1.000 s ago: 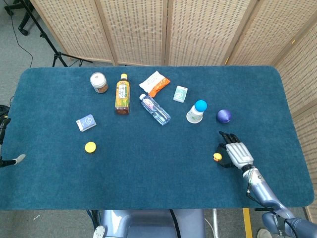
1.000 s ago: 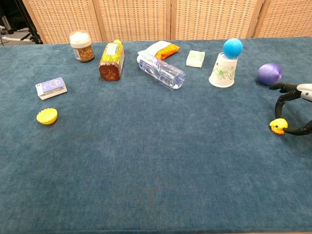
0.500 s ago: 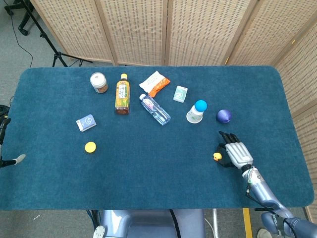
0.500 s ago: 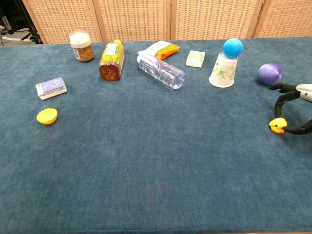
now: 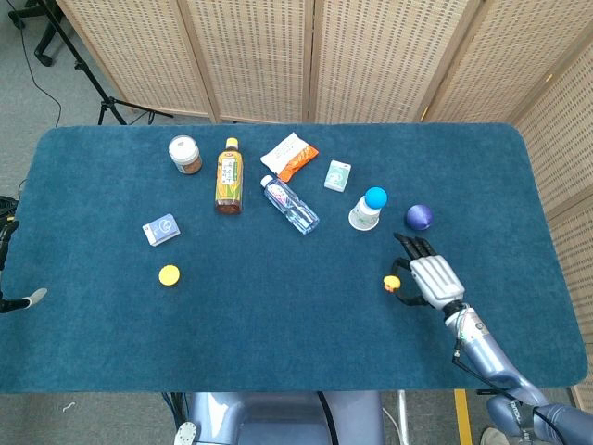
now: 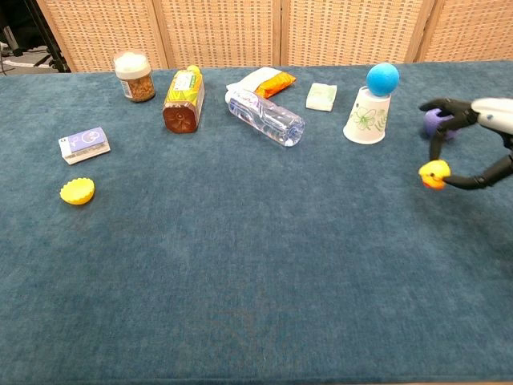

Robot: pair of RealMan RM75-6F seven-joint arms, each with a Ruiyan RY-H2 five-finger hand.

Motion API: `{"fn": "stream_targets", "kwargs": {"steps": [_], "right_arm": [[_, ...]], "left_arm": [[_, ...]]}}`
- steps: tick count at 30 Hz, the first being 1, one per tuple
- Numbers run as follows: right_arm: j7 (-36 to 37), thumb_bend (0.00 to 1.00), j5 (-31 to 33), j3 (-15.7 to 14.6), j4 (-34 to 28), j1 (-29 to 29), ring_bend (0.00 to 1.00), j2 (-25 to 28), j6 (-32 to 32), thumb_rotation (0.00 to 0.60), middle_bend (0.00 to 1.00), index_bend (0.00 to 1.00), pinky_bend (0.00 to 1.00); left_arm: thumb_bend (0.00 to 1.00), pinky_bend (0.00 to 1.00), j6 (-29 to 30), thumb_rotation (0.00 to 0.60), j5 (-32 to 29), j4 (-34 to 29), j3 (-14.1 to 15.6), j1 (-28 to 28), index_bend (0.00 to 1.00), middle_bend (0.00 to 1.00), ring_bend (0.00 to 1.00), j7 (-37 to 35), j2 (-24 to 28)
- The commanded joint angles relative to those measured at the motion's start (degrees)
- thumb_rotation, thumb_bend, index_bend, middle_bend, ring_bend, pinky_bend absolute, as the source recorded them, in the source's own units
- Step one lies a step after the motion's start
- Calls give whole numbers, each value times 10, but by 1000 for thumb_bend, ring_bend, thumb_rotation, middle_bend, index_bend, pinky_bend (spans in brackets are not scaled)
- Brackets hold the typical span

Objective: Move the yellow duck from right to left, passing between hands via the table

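- Right hand [image 6: 473, 144]: pinching yellow duck [image 6: 434, 174] betw. thumb & fingertip, other fingers spread.
- Duck raised off blue table [image 5: 278, 306], near purple ball [image 5: 419, 217] & paper cup [image 6: 365, 115].
- Left hand: open, idle.

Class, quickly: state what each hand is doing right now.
Right hand: pinches the yellow duck, lifted off the table.
Left hand: open and idle.

purple ball [image 6: 439, 122] half hidden behind right hand [image 6: 473, 136], that hand cut off by chest view's right edge
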Motion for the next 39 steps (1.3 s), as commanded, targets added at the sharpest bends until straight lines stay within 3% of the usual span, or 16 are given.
{"fn": "stream_targets", "kwargs": {"steps": [1, 11, 18, 28, 39], "right_arm": [[-33, 414, -5, 24, -59, 32, 0, 21, -12, 600, 0, 485, 0], [-198, 420, 43, 76, -164, 117, 0, 14, -66, 600, 0, 488, 0], [-350, 437, 163, 104, -174, 192, 0, -39, -104, 600, 0, 493, 0], [-479, 447, 272, 63, -145, 247, 0, -139, -82, 600, 0, 501, 0], [-507, 466, 312, 45, -100, 264, 0, -192, -54, 600, 0, 506, 0]], "left_arm": [[0, 0, -1, 600, 3, 0, 2, 0, 0, 0, 0, -3, 1], [0, 0, -4, 600, 11, 1, 3, 2, 0, 0, 0, -31, 11], [0, 0, -11, 600, 20, 3, 8, 1, 0, 0, 0, -55, 21], [0, 0, -24, 600, 24, 11, 10, -5, 0, 0, 0, -75, 25], [0, 0, -25, 600, 25, 12, 10, -5, 0, 0, 0, -86, 29]]}}
